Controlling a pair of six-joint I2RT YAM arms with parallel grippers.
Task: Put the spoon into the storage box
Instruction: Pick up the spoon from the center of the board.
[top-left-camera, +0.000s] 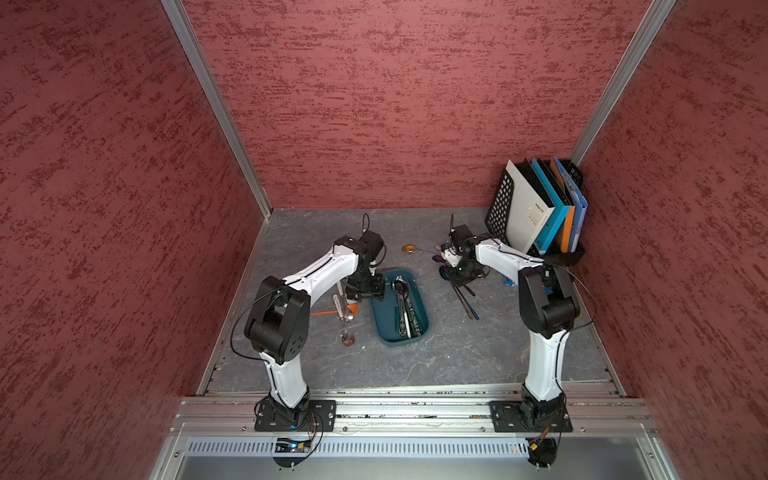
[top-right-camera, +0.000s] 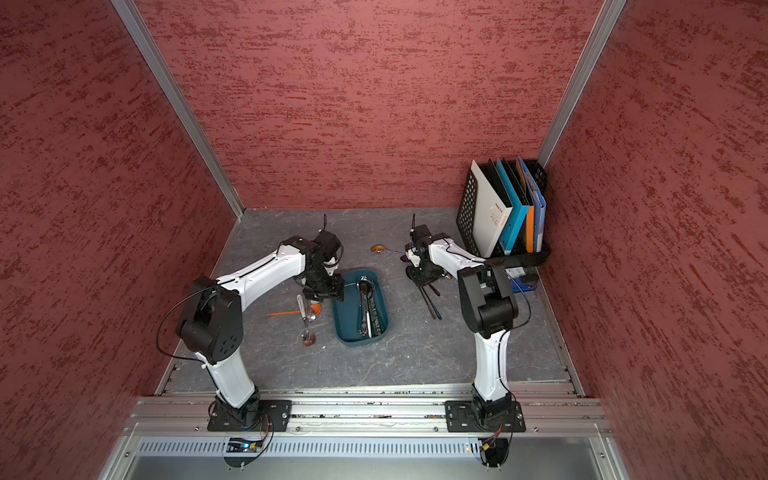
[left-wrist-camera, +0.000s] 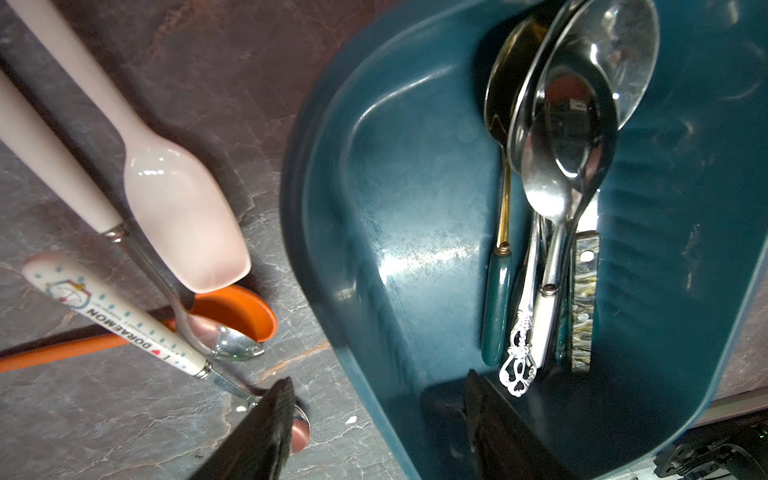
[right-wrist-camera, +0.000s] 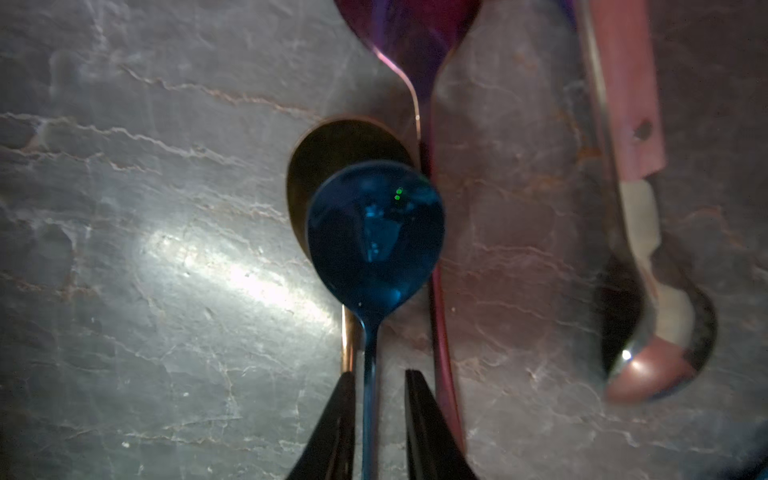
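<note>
Blue metallic spoon (right-wrist-camera: 374, 237), lying on the surface (top-left-camera: 415, 365) right of the storage box (top-left-camera: 384, 318): likely light, stiff, slick; thin handle best. Right fingers (right-wrist-camera: 336, 424) straddling it, unclosed; left fingers (left-wrist-camera: 266, 428) spread, empty.

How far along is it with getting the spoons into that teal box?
Partway. Several spoons already lie in the storage box. The right gripper straddles the handle of the blue spoon, not yet clamped. Left on the table: the pink spoon, orange spoon, Doraemon spoon, purple spoon and gold spoon, among others.
</note>
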